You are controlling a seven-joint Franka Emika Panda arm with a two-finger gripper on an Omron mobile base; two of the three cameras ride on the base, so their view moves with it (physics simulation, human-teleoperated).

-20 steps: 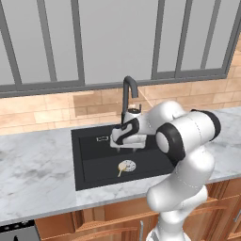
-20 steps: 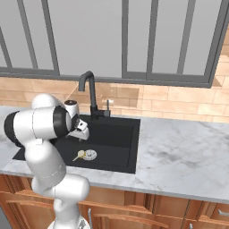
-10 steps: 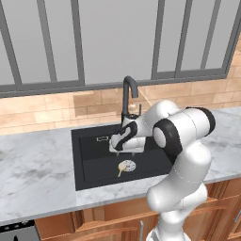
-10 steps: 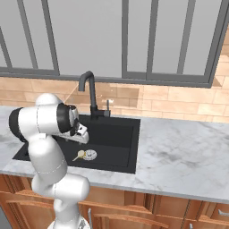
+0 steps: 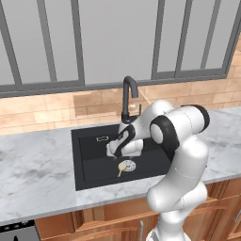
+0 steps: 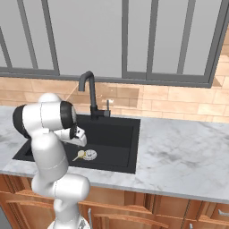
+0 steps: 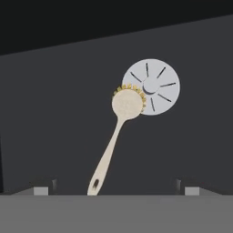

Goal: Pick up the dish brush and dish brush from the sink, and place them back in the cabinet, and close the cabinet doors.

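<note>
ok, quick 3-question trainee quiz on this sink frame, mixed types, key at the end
1. True or false: the gripper is shut on the brush.
2. In the hand view, the brush head lies against which thing? A) the faucet B) the drain C) a cup
3. Fill in: the brush lies on the floor of the ___.

Key
1. False: the jaws stand open on either side of the handle end, and the brush lies flat in the sink.
2. B: the head overlaps the edge of the round slotted drain.
3. sink
</note>
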